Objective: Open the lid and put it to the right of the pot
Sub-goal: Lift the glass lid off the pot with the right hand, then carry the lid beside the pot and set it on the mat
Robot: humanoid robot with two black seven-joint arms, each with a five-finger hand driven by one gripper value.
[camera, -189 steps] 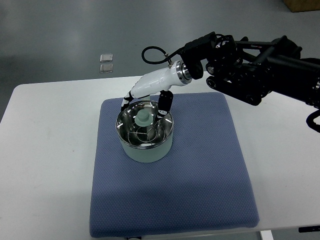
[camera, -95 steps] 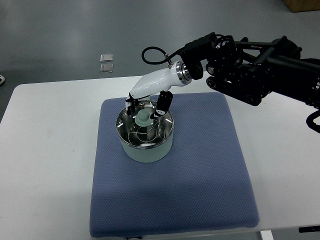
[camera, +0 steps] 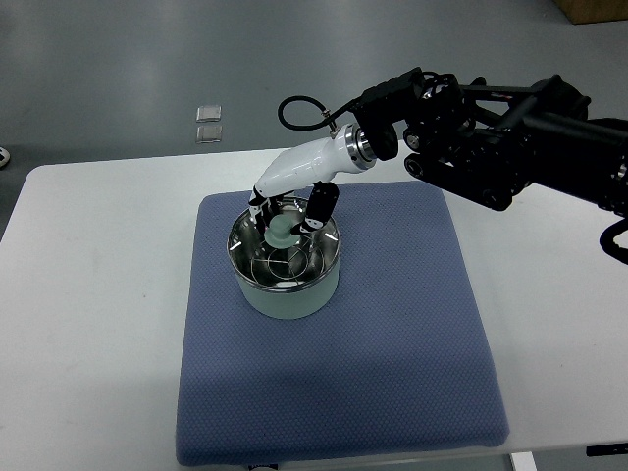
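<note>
Over the pot (camera: 286,270), the right hand (camera: 289,210) has closed in since a second ago, its fingers now pinching the knob (camera: 282,233) of the lid (camera: 283,251), which remains seated.

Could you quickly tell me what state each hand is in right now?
Right hand: fingers closing around the lid knob; firm grip cannot be told.
Left hand: not in view.

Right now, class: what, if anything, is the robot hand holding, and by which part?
The right robot hand pinches the lid by its knob; the lid sits on the pot.
</note>
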